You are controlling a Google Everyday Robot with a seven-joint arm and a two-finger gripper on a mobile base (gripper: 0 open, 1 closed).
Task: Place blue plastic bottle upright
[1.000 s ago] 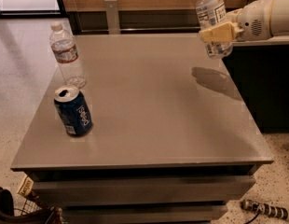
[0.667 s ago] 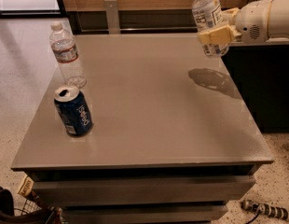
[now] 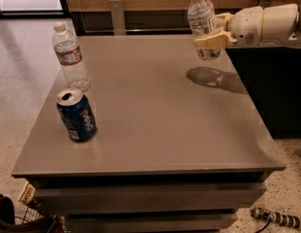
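A grey counter seen from above and in front, with a robot arm reaching in from the right edge of the view.

The white arm ends in a gripper with tan fingers, held in the air over the far right part of the counter. The fingers are clamped around the lower half of the blue plastic bottle – a small clear bottle with a white cap and a pale label with dark print. The bottle hangs clear of the counter, cap upward, close to upright but leaning a little, with the cap tipped towards the left. Its base is below the fingers and does not touch the surface. A dark shadow of bottle and gripper lies on the counter just beneath.

On the left side of the counter, well apart from the gripper, stands a second bottle, clear with a red-and-white label and a white cap, upright near the left edge. In front of it, nearer the viewer, stands a blue can – upright, its top opened.

Below the counter's left front corner, part of a wire basket shows on the speckled floor.
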